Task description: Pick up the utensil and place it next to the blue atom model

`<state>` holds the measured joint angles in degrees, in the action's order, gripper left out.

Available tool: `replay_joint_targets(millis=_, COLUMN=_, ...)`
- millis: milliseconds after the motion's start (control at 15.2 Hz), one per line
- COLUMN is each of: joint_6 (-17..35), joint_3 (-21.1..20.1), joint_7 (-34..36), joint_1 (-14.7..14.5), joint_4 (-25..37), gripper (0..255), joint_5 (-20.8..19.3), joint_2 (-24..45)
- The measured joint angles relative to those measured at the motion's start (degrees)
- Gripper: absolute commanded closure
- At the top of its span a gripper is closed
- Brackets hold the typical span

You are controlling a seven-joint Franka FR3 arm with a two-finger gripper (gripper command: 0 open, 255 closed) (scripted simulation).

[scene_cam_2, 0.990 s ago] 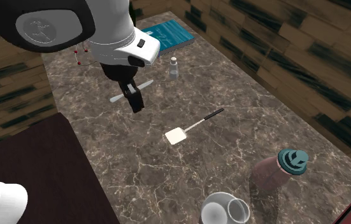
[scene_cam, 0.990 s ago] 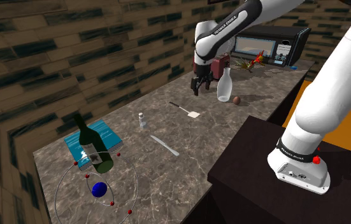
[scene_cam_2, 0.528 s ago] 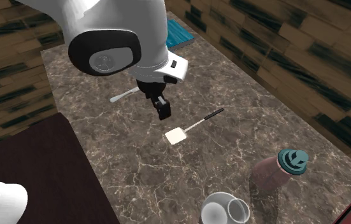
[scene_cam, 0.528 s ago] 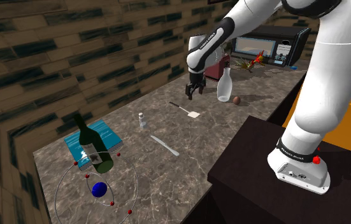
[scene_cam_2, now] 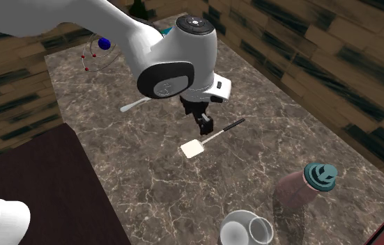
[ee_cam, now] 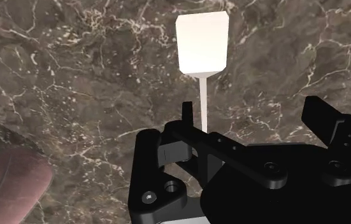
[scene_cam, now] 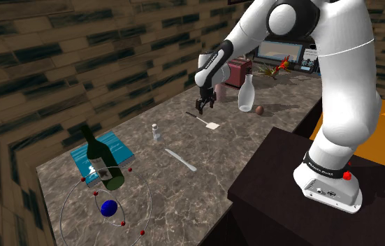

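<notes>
The utensil is a spatula (scene_cam: 208, 122) with a white blade and a thin black handle, lying flat on the marble counter (scene_cam: 233, 147). It also appears in the second exterior view as the spatula (scene_cam_2: 211, 137). My gripper (scene_cam: 205, 105) hangs open just above its handle, not touching it. In the wrist view the spatula's white blade (ee_cam: 201, 43) lies ahead of the gripper (ee_cam: 253, 121) and its shaft runs back toward the fingers. The blue atom model (scene_cam: 108, 207), a blue ball in wire rings with red beads, sits at the counter's far end.
A white knife (scene_cam: 181, 160), a small shaker (scene_cam: 156, 133), a dark green bottle (scene_cam: 101, 164) and a blue book (scene_cam: 117, 148) lie between spatula and atom model. A white flask (scene_cam: 247, 94), a maroon jar (scene_cam: 238, 72) and a small brown ball (scene_cam: 259, 110) stand close behind the gripper.
The arm swung toward the shoulder view's left and came down. The gripper went from higher up to right over the spatula's handle. The spatula has not moved.
</notes>
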<state>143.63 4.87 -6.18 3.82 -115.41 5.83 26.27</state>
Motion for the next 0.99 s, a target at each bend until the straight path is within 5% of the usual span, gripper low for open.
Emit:
replay_joint_targets(millis=462, joint_6=0.12, joint_3=-0.15, joint_7=-0.98, joint_1=1.6, joint_4=17.34, gripper=0, joint_5=0.15, joint_2=16.12)
replay_joint_targets(millis=990, joint_6=2.13, joint_3=-0.51, joint_7=-1.31, joint_1=2.22, joint_4=22.68, gripper=0, joint_5=0.39, joint_2=23.2)
